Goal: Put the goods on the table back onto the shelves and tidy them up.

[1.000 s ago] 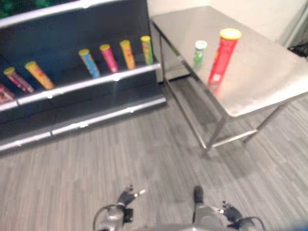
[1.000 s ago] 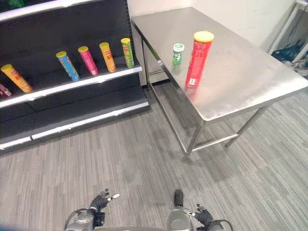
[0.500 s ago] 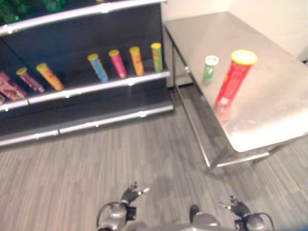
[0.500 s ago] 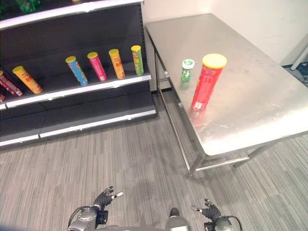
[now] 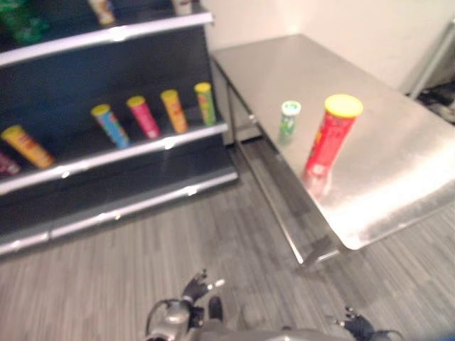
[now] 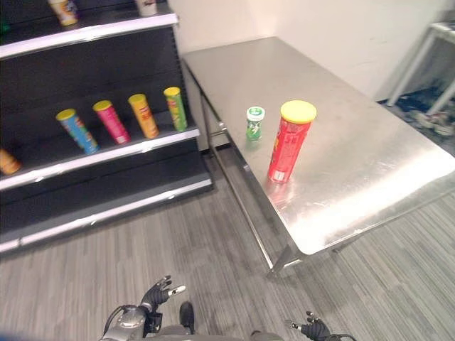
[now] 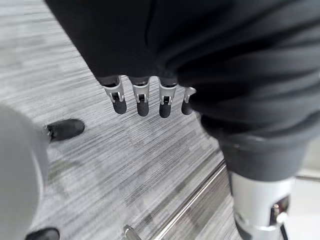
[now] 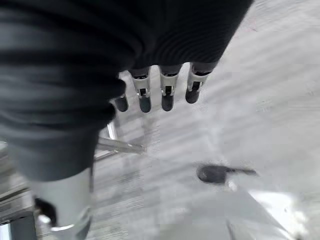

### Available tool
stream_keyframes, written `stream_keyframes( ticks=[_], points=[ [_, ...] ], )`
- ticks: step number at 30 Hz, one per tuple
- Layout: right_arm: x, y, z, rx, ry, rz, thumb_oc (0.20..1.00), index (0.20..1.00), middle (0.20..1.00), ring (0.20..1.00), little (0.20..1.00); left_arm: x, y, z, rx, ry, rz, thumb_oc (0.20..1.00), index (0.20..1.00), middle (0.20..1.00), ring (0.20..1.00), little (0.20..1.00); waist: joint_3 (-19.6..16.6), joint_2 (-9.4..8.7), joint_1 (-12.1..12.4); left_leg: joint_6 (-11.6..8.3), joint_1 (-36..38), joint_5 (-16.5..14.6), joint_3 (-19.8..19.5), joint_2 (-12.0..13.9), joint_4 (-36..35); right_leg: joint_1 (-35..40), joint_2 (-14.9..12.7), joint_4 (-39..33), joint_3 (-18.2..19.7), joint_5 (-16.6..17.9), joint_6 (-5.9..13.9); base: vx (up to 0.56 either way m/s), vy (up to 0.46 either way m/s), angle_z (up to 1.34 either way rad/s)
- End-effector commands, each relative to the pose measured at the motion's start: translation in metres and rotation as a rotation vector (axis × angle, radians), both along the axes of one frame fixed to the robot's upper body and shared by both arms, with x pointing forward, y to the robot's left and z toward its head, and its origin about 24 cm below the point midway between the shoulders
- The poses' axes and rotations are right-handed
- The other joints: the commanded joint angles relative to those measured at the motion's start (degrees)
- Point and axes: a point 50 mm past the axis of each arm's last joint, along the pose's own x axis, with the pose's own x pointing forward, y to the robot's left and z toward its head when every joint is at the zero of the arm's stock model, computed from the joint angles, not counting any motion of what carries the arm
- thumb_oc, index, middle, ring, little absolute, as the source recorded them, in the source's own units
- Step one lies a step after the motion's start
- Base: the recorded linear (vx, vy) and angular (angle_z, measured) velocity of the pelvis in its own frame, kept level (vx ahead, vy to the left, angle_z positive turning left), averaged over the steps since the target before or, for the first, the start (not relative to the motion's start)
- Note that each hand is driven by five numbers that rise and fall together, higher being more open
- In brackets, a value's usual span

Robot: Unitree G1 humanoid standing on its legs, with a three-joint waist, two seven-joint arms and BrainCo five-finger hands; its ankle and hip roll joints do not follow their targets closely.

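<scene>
Grey floor has slid since 0.5 s ago: the camera moved. On the steel surface [image 6: 370, 163], the red can [image 6: 288, 141] and green can [image 6: 254, 123] at 1 o'clock wait untouched; left hand [image 6: 158, 293] and right hand [image 6: 313, 329] hang relaxed, empty.

Small green can [image 6: 254, 123] stands just behind red tube [image 6: 287, 141]

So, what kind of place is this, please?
Probably a shop mock-up: dark shelves holding upright snack tubes, beside a steel table with a red tube and a small green can.
</scene>
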Motion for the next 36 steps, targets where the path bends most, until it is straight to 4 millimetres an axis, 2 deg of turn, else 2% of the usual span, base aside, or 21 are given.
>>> stream_keyframes(
  ticks=[1,8,9,10,11,13,14,15,19,20,21,22,23,24,25,28,29,30,31,32,36],
  points=[
    [0.022,-0.010,0.008,-0.029,-0.065,0.029,1.000,1.000,1.000,1.000,1.000,0.024,-0.006,0.012,-0.001,-0.110,-0.025,1.000,1.000,1.000,1.000,1.000,-0.56,1.55,1.09,-3.32,-1.05,-0.85,3.71,2.35,0.17,-0.07,2.85,4.44,1.35,-4.60,1.55,0.20,0.171,-0.43],
    [0.035,-0.011,0.013,-0.022,-0.115,0.014,1.000,1.000,1.000,1.000,1.000,0.024,0.005,0.012,0.026,-0.099,0.001,1.000,1.000,1.000,1.000,1.000,-0.57,1.61,0.78,-0.23,1.63,-4.12,7.11,0.47,0.35,-5.88,0.39,17.24,0.20,-2.67,5.14,0.10,0.125,-0.31],
    [0.038,-0.015,0.015,-0.026,-0.130,-0.016,1.000,1.000,1.000,1.000,1.000,0.025,0.010,0.012,0.039,-0.098,0.018,1.000,1.000,1.000,1.000,1.000,0.51,1.87,-0.07,0.82,3.26,-4.95,7.68,0.06,0.17,-9.90,0.02,24.96,0.27,1.15,6.98,0.04,0.093,-0.18],
    [0.038,-0.015,0.015,-0.026,-0.130,-0.016,1.000,1.000,1.000,1.000,1.000,0.025,0.010,0.012,0.039,-0.098,0.018,1.000,1.000,1.000,1.000,1.000,0.51,1.83,-0.01,0.84,3.24,-4.95,7.76,0.02,0.17,-10.04,-0.02,25.15,0.37,1.07,7.00,0.10,0.171,-0.29],
    [0.040,-0.022,0.017,-0.031,-0.154,-0.104,1.000,1.000,1.000,1.000,1.000,0.021,0.021,0.010,0.060,-0.069,0.063,1.000,1.000,1.000,1.000,1.000,1.50,2.53,-0.89,1.30,5.17,-6.51,8.78,0.21,0.17,-15.71,-1.77,31.46,-2.42,3.28,7.51,0.10,0.073,-0.27],
    [0.036,-0.026,0.017,-0.030,-0.156,-0.148,1.000,1.000,1.000,1.000,1.000,0.020,0.023,0.010,0.064,-0.066,0.070,1.000,1.000,1.000,1.000,1.000,1.47,2.50,-1.22,1.05,5.54,-6.82,8.63,0.08,0.17,-15.59,-2.49,28.59,-3.87,2.38,7.17,0.13,-0.004,-0.17],
    [0.025,-0.042,0.018,-0.062,-0.135,-0.211,1.000,1.000,1.000,1.000,1.000,0.017,0.029,0.009,0.082,-0.047,0.075,1.000,1.000,1.000,1.000,1.000,0.79,1.93,-1.61,0.34,5.47,-7.83,8.45,-0.31,0.17,-15.31,-3.49,15.90,-6.47,0.97,5.67,0.16,-0.101,-0.01],
    [0.013,-0.054,0.019,-0.081,-0.119,-0.303,1.000,1.000,1.000,1.000,1.000,0.016,0.030,0.008,0.084,-0.038,0.071,1.000,1.000,1.000,1.000,1.000,0.18,1.48,-2.06,0.26,5.51,-8.45,7.68,-0.94,0.17,-12.69,-4.01,10.24,-6.73,1.13,5.67,0.19,-0.106,0.04],
    [-0.019,-0.097,0.032,-0.144,-0.162,-0.616,1.000,1.000,1.000,1.000,1.000,0.012,0.038,0.009,0.059,-0.052,0.149,1.000,1.000,1.000,1.000,1.000,-1.66,0.29,-1.79,-0.68,6.27,-8.02,10.35,-0.35,0.17,-8.63,-3.69,4.63,-7.77,2.98,6.33,0.10,-0.075,0.24],
    [-0.019,-0.113,0.041,-0.173,-0.216,-0.683,1.000,1.000,1.000,1.000,1.000,0.011,0.038,0.009,0.052,-0.054,0.149,1.000,1.000,1.000,1.000,1.000,-1.95,0.25,-1.92,-0.85,6.27,-7.97,10.53,-0.14,0.17,-8.07,-3.40,3.62,-8.05,3.05,6.34,0.06,-0.043,-0.24],
    [-0.019,-0.113,0.041,-0.174,-0.216,-0.684,1.000,1.000,1.000,1.000,1.000,0.011,0.037,0.009,0.051,-0.054,0.148,1.000,1.000,1.000,1.000,1.000,-1.92,0.32,-1.88,-0.86,6.32,-7.99,10.52,-0.12,0.17,-7.95,-3.37,3.50,-8.08,3.10,6.34,0.08,-0.055,-0.31],
    [-0.018,-0.149,0.072,-0.272,-0.384,-0.794,1.000,1.000,1.000,1.000,1.000,0.005,0.035,0.006,0.046,-0.042,0.143,1.000,1.000,1.000,1.000,1.000,-2.28,0.08,-2.56,-1.21,6.73,-8.20,10.51,0.11,0.17,-6.53,-2.78,2.12,-8.52,2.76,6.29,0.05,-0.040,-0.20],
    [-0.019,-0.149,0.072,-0.273,-0.383,-0.796,1.000,1.000,1.000,1.000,1.000,0.005,0.034,0.006,0.046,-0.042,0.141,1.000,1.000,1.000,1.000,1.000,-2.42,0.18,-2.43,-1.23,6.56,-8.09,10.53,0.17,0.17,-6.65,-2.71,2.00,-8.51,2.94,6.23,0.08,-0.048,-0.07],
    [-0.016,-0.168,0.093,-0.335,-0.482,-0.837,1.000,1.000,1.000,1.000,1.000,0.003,0.032,0.005,0.042,-0.038,0.146,1.000,1.000,1.000,1.000,1.000,-2.52,0.16,-2.66,-1.40,6.91,-8.36,10.40,0.25,0.17,-5.81,-2.58,1.39,-8.75,2.61,6.34,0.06,-0.037,0.05],
    [-0.001,-0.199,0.138,-0.445,-0.692,-0.861,1.000,1.000,1.000,1.000,1.000,-0.002,0.027,0.001,0.034,-0.020,0.144,1.000,1.000,1.000,1.000,1.000,-2.92,0.06,-3.05,-1.59,7.18,-8.52,10.47,0.43,0.17,-5.01,-2.36,0.76,-8.96,2.49,6.24,0.09,-0.041,0.03],
    [0.028,-0.225,0.227,-0.613,-1.055,-0.786,1.000,1.000,1.000,1.000,1.000,-0.006,0.020,-0.003,0.029,0.008,0.134,1.000,1.000,1.000,1.000,1.000,-3.15,0.21,-3.46,-1.86,7.79,-8.95,10.37,0.59,0.17,-4.32,-2.03,0.67,-9.18,1.97,6.16,0.05,-0.034,-0.03],
    [0.050,-0.223,0.275,-0.655,-1.259,-0.690,1.000,1.000,1.000,1.000,1.000,-0.008,0.017,-0.004,0.025,0.015,0.126,1.000,1.000,1.000,1.000,1.000,-3.48,0.30,-3.24,-2.01,7.84,-9.07,10.39,0.69,0.17,-4.04,-1.89,0.56,-9.24,1.65,6.05,0.00,0.000,0.00],
    [0.050,-0.223,0.275,-0.655,-1.259,-0.690,1.000,1.000,1.000,1.000,1.000,-0.008,0.017,-0.004,0.025,0.015,0.126,1.000,1.000,1.000,1.000,1.000,-3.48,0.30,-3.24,-2.01,7.84,-9.07,10.39,0.69,0.17,-4.04,-1.89,0.56,-9.24,1.65,6.05,0.00,0.000,0.00],
    [0.073,-0.214,0.334,-0.708,-1.446,-0.502,1.000,1.000,1.000,1.000,1.000,-0.010,0.019,-0.004,0.029,0.020,0.117,1.000,1.000,1.000,1.000,1.000,-3.46,0.18,-2.93,-2.27,8.19,-9.21,10.36,0.80,0.17,-3.57,-1.72,0.67,-9.41,1.18,6.02,0.00,-0.018,0.05],
    [0.073,-0.214,0.334,-0.709,-1.447,-0.501,1.000,1.000,1.000,1.000,1.000,-0.009,0.019,-0.004,0.029,0.020,0.117,1.000,1.000,1.000,1.000,1.000,-3.48,0.24,-2.94,-2.26,8.01,-8.99,10.37,0.83,0.17,-3.73,-1.68,0.62,-9.39,1.39,5.95,0.00,-0.026,0.07],
    [0.107,-0.177,0.407,-0.725,-1.665,-0.152,1.000,1.000,1.000,1.000,1.000,-0.015,0.023,-0.004,0.026,0.028,0.102,1.000,1.000,1.000,1.000,1.000,-3.80,0.06,-1.66,-2.62,8.07,-8.72,10.34,1.11,0.17,-3.21,-1.41,0.57,-9.85,1.04,5.77,0.00,-0.009,0.04]
  ],
)
